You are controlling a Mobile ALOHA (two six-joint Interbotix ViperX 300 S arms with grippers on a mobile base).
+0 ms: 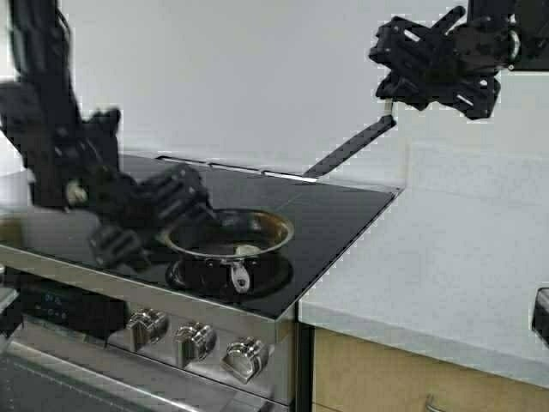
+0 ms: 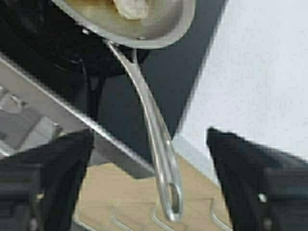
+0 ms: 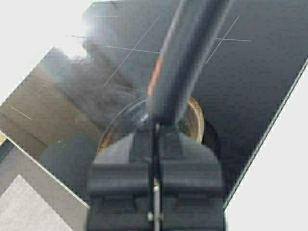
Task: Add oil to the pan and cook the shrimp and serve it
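Black glass covers the stove top in the high view, and the pan sits on its front burner, steel wall shining, short handle pointing toward the front edge above the row of knobs. A small pale shrimp lies inside the pan near the front of the rim. The left gripper hangs low just beside the pan's left side, close to the rim. The right gripper is raised high over the back of the white counter, pinching the thin end of a dark spatula that slants down toward the rear of the stove, its blade well apart from the pan.

From the left wrist, both dark fingers stand wide apart with the pan's handle showing between them. The pan shows past them, its steel handle running out over the stove's front edge, the hole at its end visible. The shrimp rests on the pan's oily floor. White counter fills one side.

From the right wrist, the gripper is closed tightly on the spatula, whose dark handle carries an orange stripe. Behind it lie the black stove top and part of the pan's rim.
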